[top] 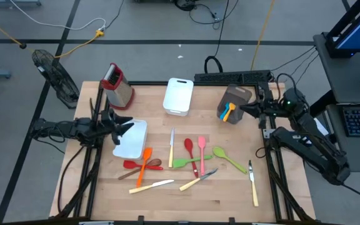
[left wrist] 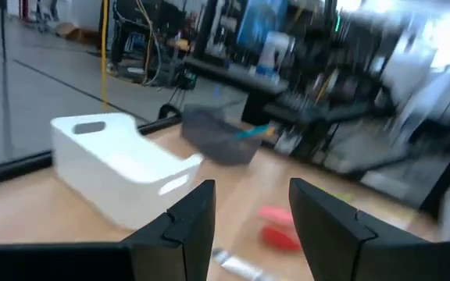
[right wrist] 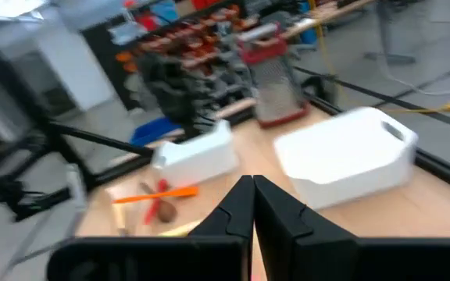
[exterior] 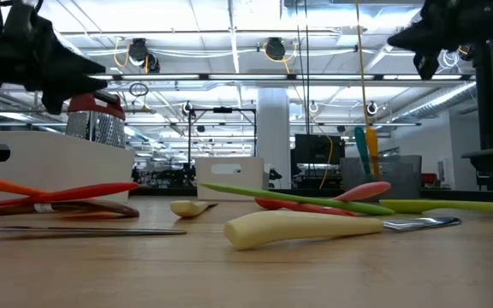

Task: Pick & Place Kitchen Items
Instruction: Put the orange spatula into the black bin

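While both arms hang above the wooden surface [top: 167, 203], the utensils lie scattered across its near-centre, between the 2 arms. Left claw [top: 127, 127] hovers over the white tub [top: 136, 142] at the left side, jaws parted w/ nothing between them. Right claw [top: 245, 107] sits by the brown holder [top: 237, 99] at the far right, fingers clenched together, empty. Nearest the left claw is a cluster just toward the near edge from the tub: an orange spatula [top: 144, 166], long axis running diagonally from near the tub's corner toward the near edge, crossing a red spoon [top: 133, 164] and a wooden spoon [top: 144, 167]. Left arm is clearly the closer one for these; my read is it need only drop a little toward the near edge. Centre group: a cream-handled knife [top: 171, 147] lying roughly far-to-near, a red spoon [top: 189, 148], a pink spatula [top: 202, 155], a green spoon [top: 192, 160]. Another green spoon [top: 230, 159] and a knife [top: 252, 184] lie nearer the right arm. Containers: left tub looks empty; a 2nd white tub [top: 178, 95] at far centre, contents not visible; the holder has a blue utensil [top: 224, 113] and a yellow utensil [top: 229, 110] poking out. A red-topped grater [top: 117, 85] stands at far left.
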